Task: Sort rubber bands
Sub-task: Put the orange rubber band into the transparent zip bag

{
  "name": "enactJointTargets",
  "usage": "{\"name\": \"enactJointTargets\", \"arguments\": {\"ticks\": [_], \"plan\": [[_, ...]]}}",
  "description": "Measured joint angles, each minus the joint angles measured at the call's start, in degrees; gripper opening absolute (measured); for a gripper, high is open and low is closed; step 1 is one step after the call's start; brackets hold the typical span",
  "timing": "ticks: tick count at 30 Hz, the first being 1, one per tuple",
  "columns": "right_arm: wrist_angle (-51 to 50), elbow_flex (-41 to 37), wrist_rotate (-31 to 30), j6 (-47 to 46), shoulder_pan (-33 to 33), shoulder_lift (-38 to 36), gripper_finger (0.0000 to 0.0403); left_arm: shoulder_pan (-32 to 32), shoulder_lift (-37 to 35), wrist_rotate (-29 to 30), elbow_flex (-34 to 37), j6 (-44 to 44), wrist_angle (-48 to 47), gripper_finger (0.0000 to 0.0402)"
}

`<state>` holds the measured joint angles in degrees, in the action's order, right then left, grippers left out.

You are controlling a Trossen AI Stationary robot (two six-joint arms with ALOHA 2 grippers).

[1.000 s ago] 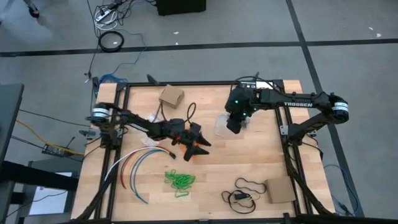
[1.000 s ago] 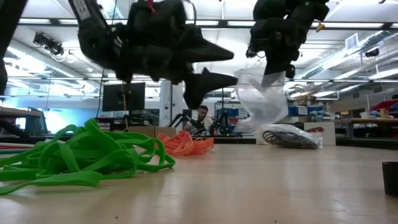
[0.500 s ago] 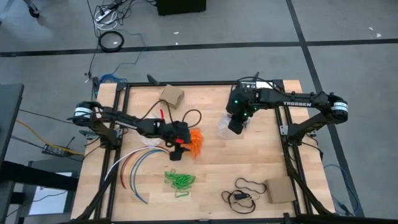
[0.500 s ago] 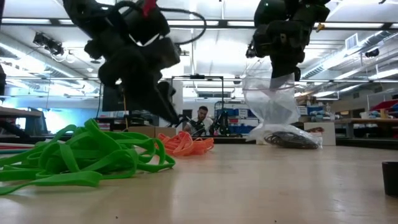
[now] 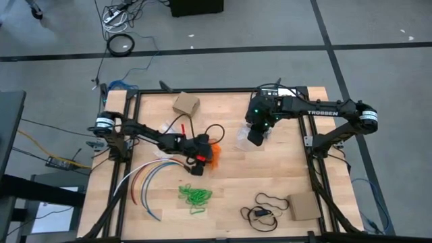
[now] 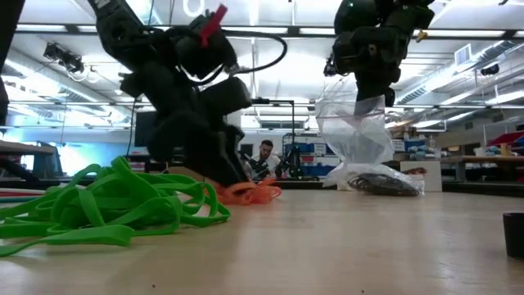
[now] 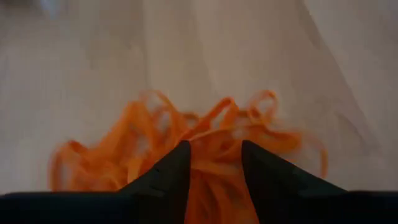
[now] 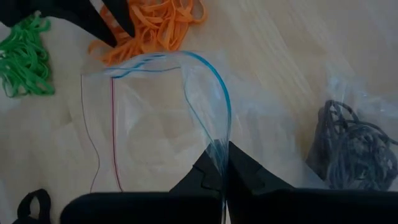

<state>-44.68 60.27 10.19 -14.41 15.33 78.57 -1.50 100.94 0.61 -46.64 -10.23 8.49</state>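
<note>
I see the left tool [image 5: 206, 156] down in the heap of orange rubber bands [image 5: 213, 154] mid-bench, green rubber band heap [image 5: 195, 196] nearer the front edge, right tool [image 5: 252, 137] holding the clear plastic zip bag [image 8: 155, 118] further right.

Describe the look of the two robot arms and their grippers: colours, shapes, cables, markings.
Both arms are dark, near-black jointed links with silver-ringed joints near their bases. The right arm carries white TROSSEN lettering and a small green light near its wrist. The left arm trails a looping black cable and shows a red part near its wrist. Each gripper, left gripper and right gripper, has two black fingers tapering to points.
</note>
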Motion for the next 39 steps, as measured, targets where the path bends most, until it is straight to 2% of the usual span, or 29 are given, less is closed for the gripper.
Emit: {"name": "enactJointTargets", "arguments": {"ticks": [6,18,22,26,28,34,36,39], "plan": [[0.0,0.0,-0.1,0.0,0.0,0.0,0.0000,0.0,0.1,4.8,-2.0,-1.8,0.2,0.0141],[0.7,0.0,-0.4,0.4,-0.1,0.0,0.0000,0.4,0.7,4.6,-2.9,-4.9,-3.3,0.0128],[1.9,0.0,-0.6,0.4,-0.1,0.0,0.0000,1.0,0.7,1.9,-3.0,-6.7,-4.6,0.0092],[2.3,0.0,-0.6,0.4,-0.1,0.0,0.0000,1.0,0.7,-0.3,-3.0,-8.1,-7.5,0.0023],[2.4,0.0,-0.6,0.4,-0.1,0.0,0.0000,1.0,0.7,-0.1,-3.0,-8.6,-8.3,0.0009],[2.3,0.0,-0.7,0.1,-0.3,0.0,0.0000,1.2,-3.0,6.0,-4.5,-5.8,-9.9,0.0020],[2.3,0.0,-0.7,0.1,-0.6,0.0,0.0000,1.3,-4.0,6.1,-5.2,-4.8,-11.7,0.0049],[2.2,0.0,-0.7,0.4,-0.7,0.0,0.0000,1.3,-4.0,6.0,-5.2,-4.0,-15.4,0.0122]]}}
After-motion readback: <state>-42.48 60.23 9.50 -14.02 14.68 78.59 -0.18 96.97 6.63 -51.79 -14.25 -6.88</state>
